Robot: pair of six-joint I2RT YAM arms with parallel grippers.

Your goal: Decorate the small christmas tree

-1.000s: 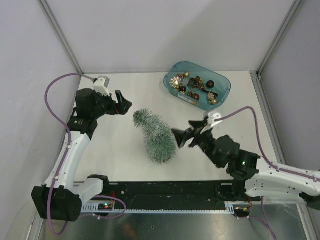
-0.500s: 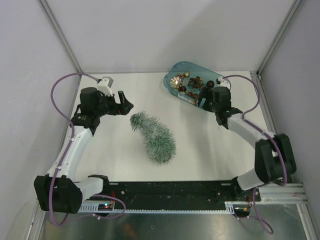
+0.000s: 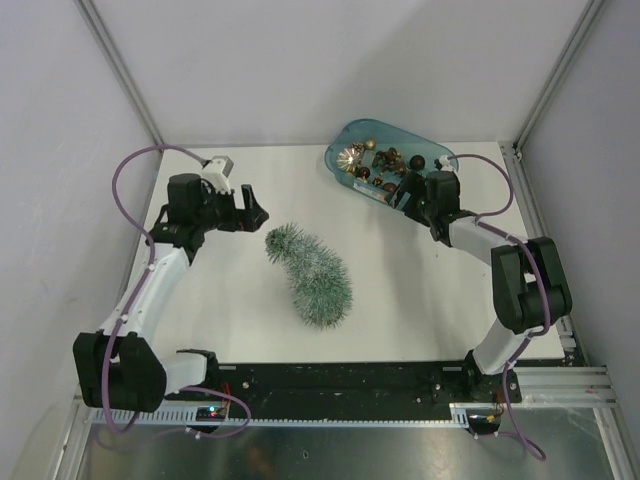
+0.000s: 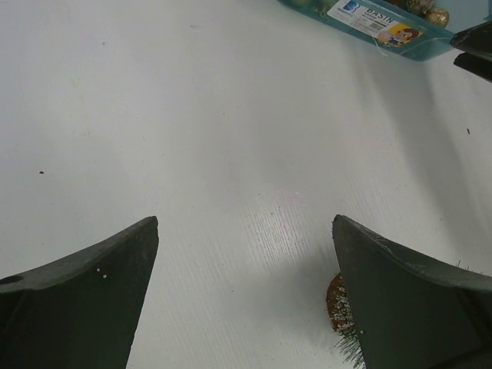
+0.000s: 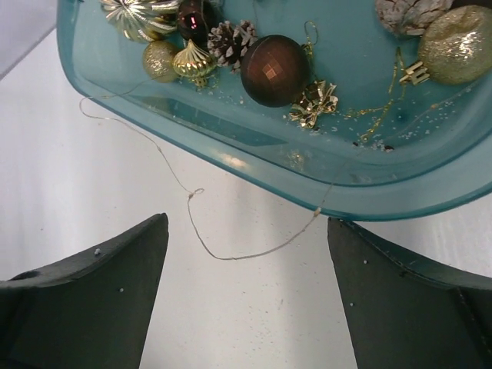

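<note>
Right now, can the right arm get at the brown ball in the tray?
Probably yes. The right gripper is open and sits just short of the near rim of the tray, with the brown ball straight ahead inside. Only that rim and a loose thread draped over it lie between.

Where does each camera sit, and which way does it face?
Top external: above and behind, looking down on the white table; both arms and the frosted bluish-green bottle-brush tree show.
Left wrist: low, facing across the table; open jaws, the tree's edge.
Right wrist: facing down at the teal plastic tray; open jaws.
Shared: all three show the tray.
</note>
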